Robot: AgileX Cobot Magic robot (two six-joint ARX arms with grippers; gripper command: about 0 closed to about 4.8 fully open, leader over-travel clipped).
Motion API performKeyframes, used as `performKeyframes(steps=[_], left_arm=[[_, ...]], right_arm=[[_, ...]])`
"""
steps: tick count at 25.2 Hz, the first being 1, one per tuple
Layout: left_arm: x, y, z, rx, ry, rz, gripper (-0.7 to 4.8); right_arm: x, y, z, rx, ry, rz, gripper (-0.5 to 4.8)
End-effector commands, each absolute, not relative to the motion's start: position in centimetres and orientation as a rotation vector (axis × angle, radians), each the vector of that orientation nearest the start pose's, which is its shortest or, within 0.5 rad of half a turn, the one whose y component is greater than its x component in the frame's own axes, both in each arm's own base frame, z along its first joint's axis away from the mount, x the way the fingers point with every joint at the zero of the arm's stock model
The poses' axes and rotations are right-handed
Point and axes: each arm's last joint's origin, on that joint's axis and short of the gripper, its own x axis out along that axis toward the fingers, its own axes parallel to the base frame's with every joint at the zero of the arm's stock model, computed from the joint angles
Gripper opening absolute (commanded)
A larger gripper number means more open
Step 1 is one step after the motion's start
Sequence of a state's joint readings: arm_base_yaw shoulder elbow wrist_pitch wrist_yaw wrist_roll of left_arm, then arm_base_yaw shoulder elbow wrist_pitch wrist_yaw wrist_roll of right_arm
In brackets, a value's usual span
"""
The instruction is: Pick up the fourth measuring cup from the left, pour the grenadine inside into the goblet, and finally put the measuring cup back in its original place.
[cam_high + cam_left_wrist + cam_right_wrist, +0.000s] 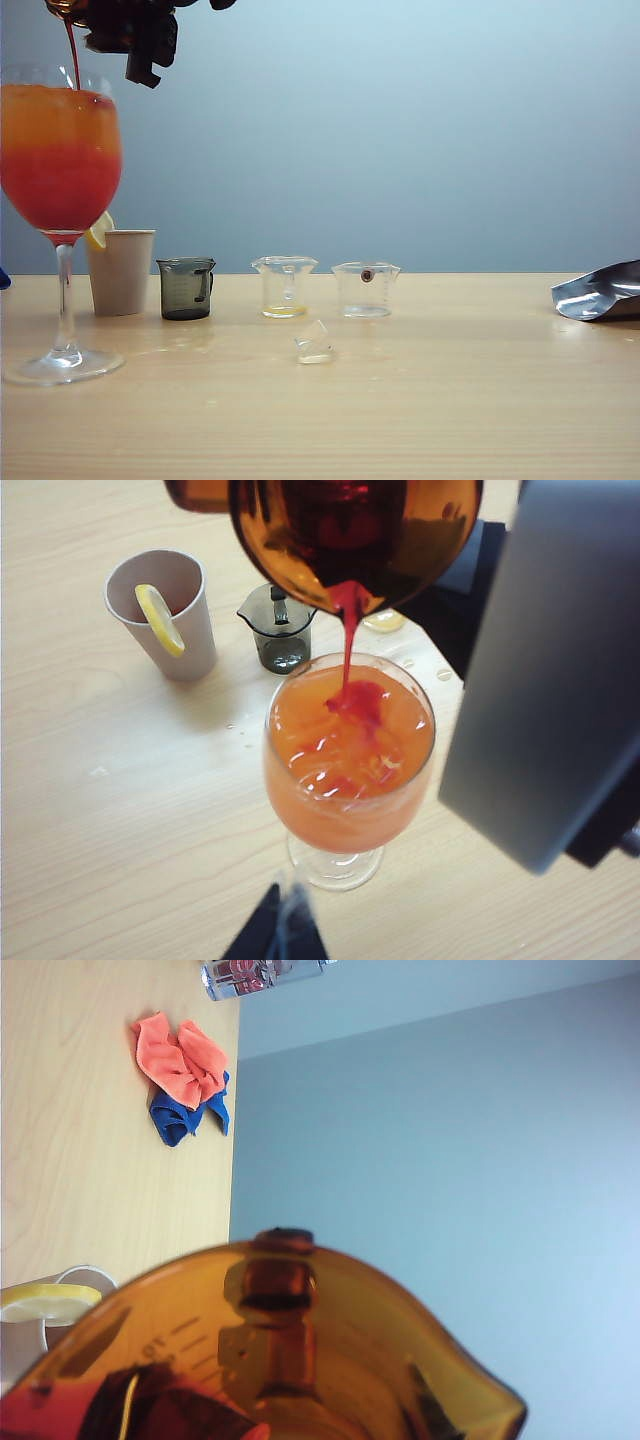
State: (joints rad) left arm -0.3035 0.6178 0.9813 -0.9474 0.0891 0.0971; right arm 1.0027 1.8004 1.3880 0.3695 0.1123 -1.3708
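- Right tool point(135, 40) clamped on amber measuring cup point(350, 535), tipped above goblet point(60, 150) at far left of surface point(450, 400).
- Grenadine point(350, 645) streams mid-bowl; keep spout centred, tilt slowly, drink's near rim.
- Left tool point(278, 932) high by goblet, state can't tell.

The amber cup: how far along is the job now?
Done: the right gripper has lifted the amber cup over the goblet. In hand: grenadine is streaming in. Left: finishing and returning it beside the clear cups.
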Motion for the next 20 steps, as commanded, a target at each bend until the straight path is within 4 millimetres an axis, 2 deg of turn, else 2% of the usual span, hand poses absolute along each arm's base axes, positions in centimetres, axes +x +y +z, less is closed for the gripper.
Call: performKeyframes(steps=[1,20], left_arm=[[8.73,-3.00,34.66,0.155,0.566,-0.410,-0.05],[8.37,-2.88,34.65,0.155,0.566,-0.410,-0.05]], right_arm=[[22.13,36.09,32.32,-1.274,-0.620,0.732,1.38],[21.51,36.45,32.24,-1.343,-0.641,0.719,1.38]])
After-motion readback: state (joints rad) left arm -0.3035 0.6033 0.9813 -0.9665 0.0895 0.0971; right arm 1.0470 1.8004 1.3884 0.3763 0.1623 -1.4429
